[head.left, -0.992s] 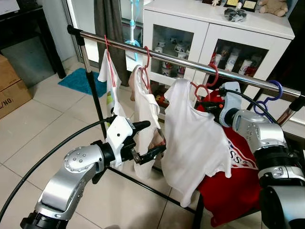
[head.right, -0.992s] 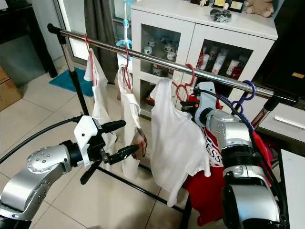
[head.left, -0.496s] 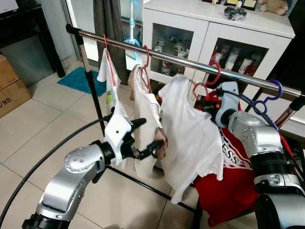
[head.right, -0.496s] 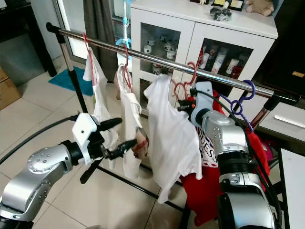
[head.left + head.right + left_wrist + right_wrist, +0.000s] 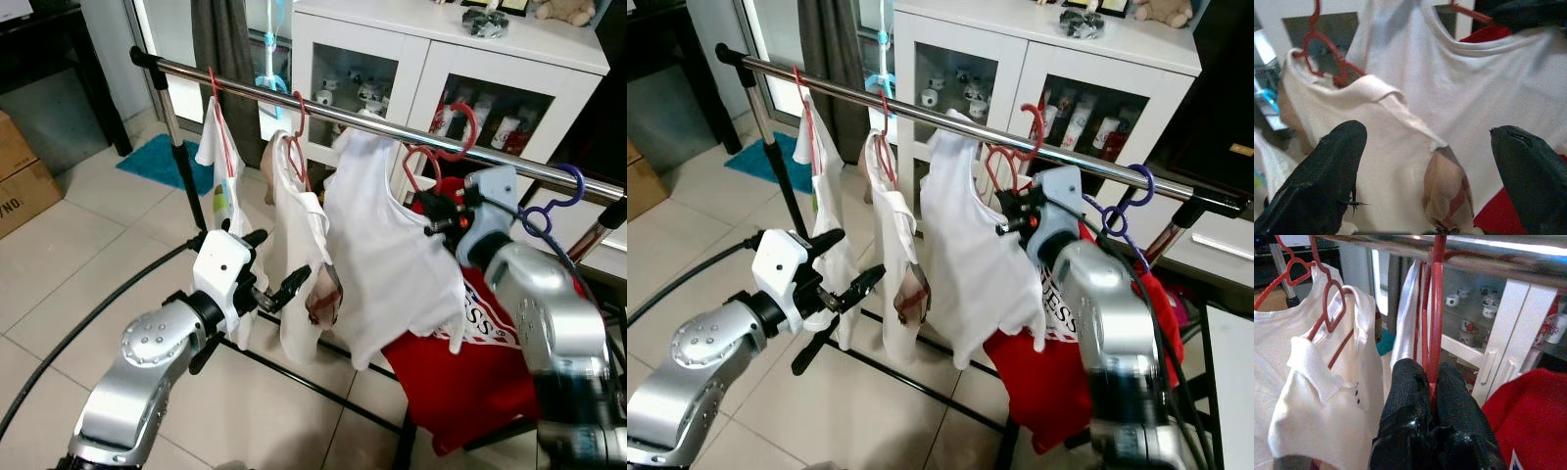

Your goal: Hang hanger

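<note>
At right of centre in the left eye view, the right end effector is pinched shut on the red hanger. The hanger is gripped by its neck, so the white shirt hangs free below and the hook is lifted level with the rail. The hook appears raised over the rail but not yet seated, in a gap between the neighbouring hangers. At lower left, the left end effector is held spread beside the cream shirt, probably to keep that cloth clear of the incoming hanger.
</note>
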Robot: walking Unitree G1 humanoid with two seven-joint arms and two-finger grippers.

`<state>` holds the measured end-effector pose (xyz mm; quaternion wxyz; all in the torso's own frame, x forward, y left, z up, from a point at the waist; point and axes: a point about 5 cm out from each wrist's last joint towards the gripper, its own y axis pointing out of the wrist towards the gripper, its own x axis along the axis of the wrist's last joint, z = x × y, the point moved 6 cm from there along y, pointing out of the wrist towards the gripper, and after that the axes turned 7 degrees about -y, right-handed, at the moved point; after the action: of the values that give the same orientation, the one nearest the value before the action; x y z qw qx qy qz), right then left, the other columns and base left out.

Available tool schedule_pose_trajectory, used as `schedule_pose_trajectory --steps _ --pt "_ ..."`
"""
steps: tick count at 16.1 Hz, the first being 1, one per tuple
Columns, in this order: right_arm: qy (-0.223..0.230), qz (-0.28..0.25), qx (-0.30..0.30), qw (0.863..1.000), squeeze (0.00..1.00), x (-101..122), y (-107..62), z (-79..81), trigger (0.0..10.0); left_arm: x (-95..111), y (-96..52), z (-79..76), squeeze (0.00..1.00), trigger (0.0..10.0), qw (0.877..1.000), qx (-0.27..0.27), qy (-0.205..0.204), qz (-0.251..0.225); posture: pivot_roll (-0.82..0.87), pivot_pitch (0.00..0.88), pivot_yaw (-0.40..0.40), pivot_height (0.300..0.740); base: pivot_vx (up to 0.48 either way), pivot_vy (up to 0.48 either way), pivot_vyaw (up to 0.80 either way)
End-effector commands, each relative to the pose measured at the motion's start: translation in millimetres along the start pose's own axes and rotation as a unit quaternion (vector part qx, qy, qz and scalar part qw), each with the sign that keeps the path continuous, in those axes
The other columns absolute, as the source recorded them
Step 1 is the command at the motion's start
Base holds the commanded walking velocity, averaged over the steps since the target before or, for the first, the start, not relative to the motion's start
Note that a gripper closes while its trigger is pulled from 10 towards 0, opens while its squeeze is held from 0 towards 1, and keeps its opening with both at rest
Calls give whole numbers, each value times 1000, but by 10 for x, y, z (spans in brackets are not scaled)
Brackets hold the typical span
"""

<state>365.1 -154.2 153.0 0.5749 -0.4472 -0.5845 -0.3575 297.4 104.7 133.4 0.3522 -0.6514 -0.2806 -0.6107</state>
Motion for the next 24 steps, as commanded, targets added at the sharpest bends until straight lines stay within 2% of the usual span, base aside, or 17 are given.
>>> schedule_pose_trajectory --steps 1,3,4,8,10,15,24 --pt "0 -24 -6 1000 0 144 -36 21 0 24 -10 6 0 10000 1000 9 8 -1 -30 0 -32 740 0 0 0" --pt "17 -24 1 1000 0 58 -188 234 0 -47 -46 27 0 10000 999 30 10 5 -28 0 -39 740 0 0 0" --pt "29 -28 -8 999 0 42 -245 285 0 -58 -56 33 0 10000 999 35 7 5 -31 0 -42 740 0 0 0" --pt "-29 10 -39 999 0 -161 -406 350 0 -142 -84 17 0 10000 999 49 -7 14 -44 0 -47 740 0 0 0" --pt "-22 30 -49 998 0 -264 -471 361 0 -157 -111 -8 0 10000 998 55 -12 14 -41 0 -57 740 0 0 0" --pt "-1 49 -66 997 0 -379 -526 384 0 -212 -179 -34 0 10000 997 68 -28 18 -35 0 -68 740 0 0 0" --pt "7 51 -63 997 0 -392 -501 423 0 -176 -148 -26 0 10000 997 69 -27 15 -17 0 -63 740 -273 0 0"
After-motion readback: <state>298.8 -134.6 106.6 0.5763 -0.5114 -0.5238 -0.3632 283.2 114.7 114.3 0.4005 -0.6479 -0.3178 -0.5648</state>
